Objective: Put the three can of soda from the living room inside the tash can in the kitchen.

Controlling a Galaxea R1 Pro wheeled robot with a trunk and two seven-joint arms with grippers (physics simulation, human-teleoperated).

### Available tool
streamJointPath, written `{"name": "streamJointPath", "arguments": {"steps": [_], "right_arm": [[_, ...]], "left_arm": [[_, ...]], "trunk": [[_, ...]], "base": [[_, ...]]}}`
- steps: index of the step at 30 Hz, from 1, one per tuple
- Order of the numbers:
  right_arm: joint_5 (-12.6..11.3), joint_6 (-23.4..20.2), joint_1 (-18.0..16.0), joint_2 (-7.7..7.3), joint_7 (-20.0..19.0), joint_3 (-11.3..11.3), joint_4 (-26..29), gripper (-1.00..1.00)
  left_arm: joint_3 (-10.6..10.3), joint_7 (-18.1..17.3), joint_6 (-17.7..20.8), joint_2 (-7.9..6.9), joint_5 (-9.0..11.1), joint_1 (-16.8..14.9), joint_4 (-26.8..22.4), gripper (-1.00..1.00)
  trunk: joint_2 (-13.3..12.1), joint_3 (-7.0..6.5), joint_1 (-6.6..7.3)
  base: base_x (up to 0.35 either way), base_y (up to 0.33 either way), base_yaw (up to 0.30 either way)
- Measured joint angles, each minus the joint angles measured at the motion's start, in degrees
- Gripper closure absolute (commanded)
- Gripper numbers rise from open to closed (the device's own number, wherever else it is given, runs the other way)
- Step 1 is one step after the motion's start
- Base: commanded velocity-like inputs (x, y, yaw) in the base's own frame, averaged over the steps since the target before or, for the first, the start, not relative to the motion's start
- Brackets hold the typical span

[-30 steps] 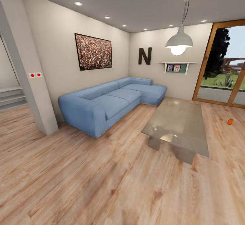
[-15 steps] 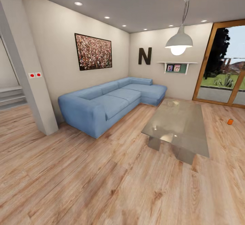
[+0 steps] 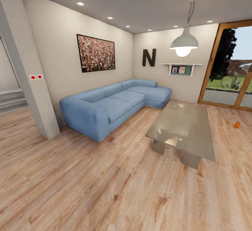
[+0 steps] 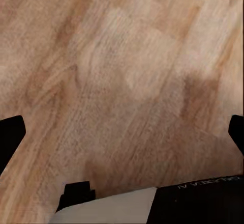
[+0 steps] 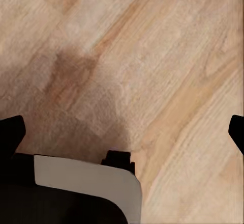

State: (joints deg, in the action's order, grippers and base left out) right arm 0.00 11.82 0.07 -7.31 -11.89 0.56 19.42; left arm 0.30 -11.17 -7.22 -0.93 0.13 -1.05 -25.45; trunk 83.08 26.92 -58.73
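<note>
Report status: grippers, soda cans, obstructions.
Left gripper and right gripper: jaws wide open, empty, over bare wood floor. One can of soda on floor, far right, near glass doors. Glass coffee table stands left of the path to it.

Matte black fingertips (image 4: 10, 135) edged each wrist view. Below them sat a black-and-white rounded base panel (image 5: 86, 183); one black part carried small pale lettering (image 4: 208, 182).
</note>
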Motion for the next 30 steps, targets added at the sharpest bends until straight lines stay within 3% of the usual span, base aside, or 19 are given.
{"name": "streamJointPath", "arguments": {"steps": [2, 4, 6, 15, 16, 20, 21, 24, 25, 27, 30], "right_arm": [[-0.1, 0.1, 0.0, -0.22, -0.5, 0.1, 2.3, -1.0], [-0.2, 0.2, 0.0, -0.48, -1.1, 0.2, 8.4, -1.0], [-0.2, 0.2, 0.0, -0.54, -1.2, 0.2, 13.0, -1.0], [-0.2, -0.5, 0.0, -0.56, -1.3, 0.1, 29.7, -1.0], [-0.2, -1.0, 0.0, -0.55, -1.3, 0.1, 33.4, -1.0], [-0.3, -4.2, 0.1, -0.54, -1.3, 0.0, 42.6, -1.0], [-0.2, -4.2, 0.1, -0.55, -1.3, 0.0, 42.7, -1.0], [-0.3, -9.6, 0.2, -0.53, -2.5, 0.0, 52.0, -1.0], [-0.3, -12.5, 0.7, -0.48, -5.2, 0.5, 57.9, -1.0], [-0.3, -13.7, 1.4, -0.35, -7.5, 2.1, 61.8, -1.0], [-0.3, -14.6, 4.4, 0.05, -14.8, 8.3, 67.4, -1.0]], "left_arm": [[0.0, -1.3, 0.1, -0.01, 0.1, 0.1, -3.9, -1.0], [0.0, -2.9, 0.2, -0.01, 0.3, 0.3, -14.1, -1.0], [0.0, -3.2, 0.4, 0.02, 0.7, 0.3, -20.0, -1.0], [-0.1, -3.5, 4.5, 0.1, 1.3, 1.4, -40.4, -1.0], [-0.1, -3.5, 5.7, 0.11, 1.4, 1.6, -44.0, -1.0], [-0.1, -3.6, 7.1, 0.16, 1.5, 1.9, -50.7, -1.0], [-0.1, -3.6, 7.1, 0.16, 1.5, 1.9, -50.7, -1.0], [0.0, -3.6, 7.6, 0.16, 1.5, 2.0, -55.7, -1.0], [0.0, -3.6, 7.6, 0.12, 1.6, 2.7, -59.3, -1.0], [0.0, -3.7, 7.5, 0.06, 1.6, 4.1, -61.6, -1.0], [0.1, -3.8, 4.8, -0.03, 1.7, 8.7, -64.4, -1.0]], "trunk": [[0.0, 0.0, 0.0], [0.0, -0.01, 0.0], [0.0, -0.01, 0.0], [0.0, 0.0, 0.0], [0.0, -0.01, 0.0], [0.0, 0.0, 0.0], [0.0, 0.01, 0.0], [0.0, 0.0, 0.0], [0.0, 0.0, 0.0], [0.0, 0.01, 0.0], [0.0, 0.01, 0.0]], "base": [[0.0, 0.0, 0.0], [0.0, 0.0, 0.0], [0.0, 0.0, 0.0], [0.0, 0.0, 0.0], [0.0, 0.0, 0.0], [0.0, 0.0, 0.0], [0.0, 0.0, 0.0], [0.0, 0.0, 0.0], [0.0, 0.0, 0.0], [0.0, 0.0, 0.0], [0.0, 0.0, 0.0]]}}
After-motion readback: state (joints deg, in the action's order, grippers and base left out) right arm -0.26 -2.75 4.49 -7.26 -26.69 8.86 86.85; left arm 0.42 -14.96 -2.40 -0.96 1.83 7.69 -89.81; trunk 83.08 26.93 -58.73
